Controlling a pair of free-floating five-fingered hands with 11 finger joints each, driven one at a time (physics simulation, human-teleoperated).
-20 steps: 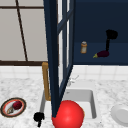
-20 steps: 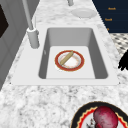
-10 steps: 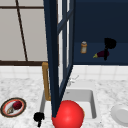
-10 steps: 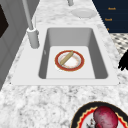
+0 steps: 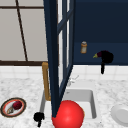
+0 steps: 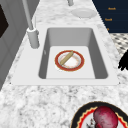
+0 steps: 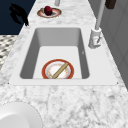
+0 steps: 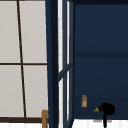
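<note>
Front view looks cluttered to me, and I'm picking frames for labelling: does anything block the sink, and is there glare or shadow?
Front view: the open cabinet door and a red ball cover much of the sink; flat light, no glare. Left side view: sink unobstructed, with soft shading on its walls.

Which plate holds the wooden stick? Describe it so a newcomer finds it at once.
Start at the sink sunk into the marble counter. On its floor lies a red-rimmed plate with a wooden stick across it. The counter's other plates lie outside the basin.
</note>
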